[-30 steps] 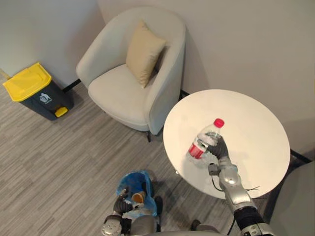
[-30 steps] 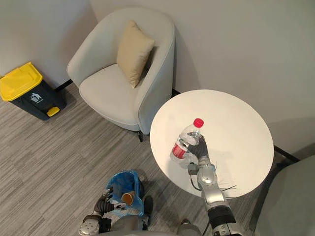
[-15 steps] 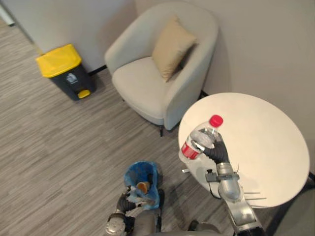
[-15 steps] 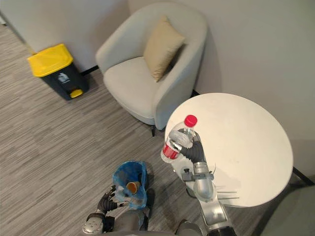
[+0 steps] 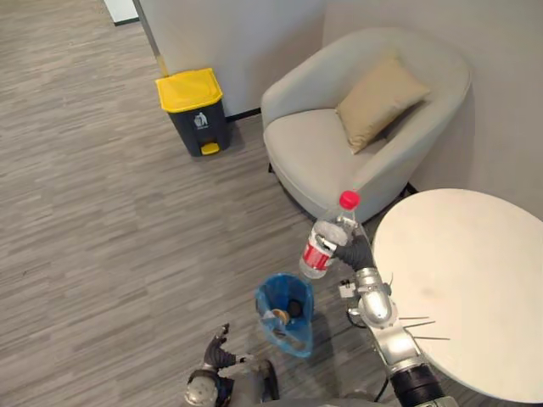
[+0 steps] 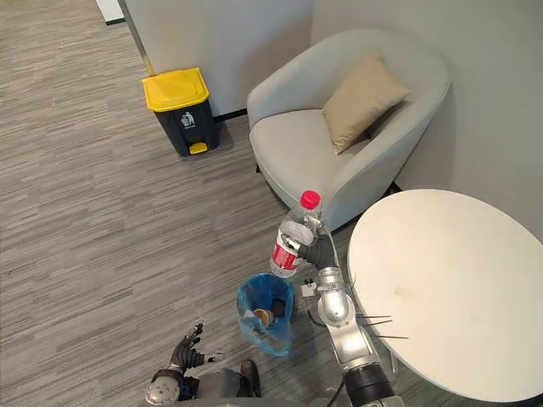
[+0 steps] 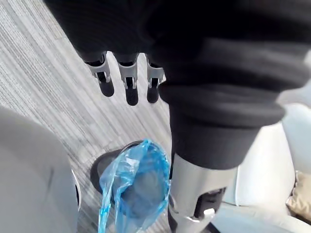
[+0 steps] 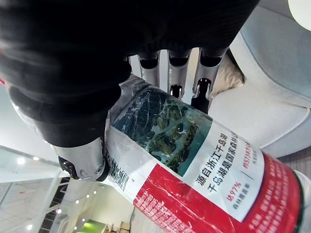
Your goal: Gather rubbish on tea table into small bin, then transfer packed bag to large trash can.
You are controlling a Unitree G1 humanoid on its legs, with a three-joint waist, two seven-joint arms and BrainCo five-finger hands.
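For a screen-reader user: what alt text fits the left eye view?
The right robot hand holds a red-capped plastic bottle in the air, between a round white table and a small bin lined with a blue bag. Behind stand a pale armchair and a yellow-lidded trash can.

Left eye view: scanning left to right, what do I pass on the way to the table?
Yellow-lidded trash can → small bin lined with a blue bag → bottle, held in the right hand → tea table. The armchair spans too much to place.
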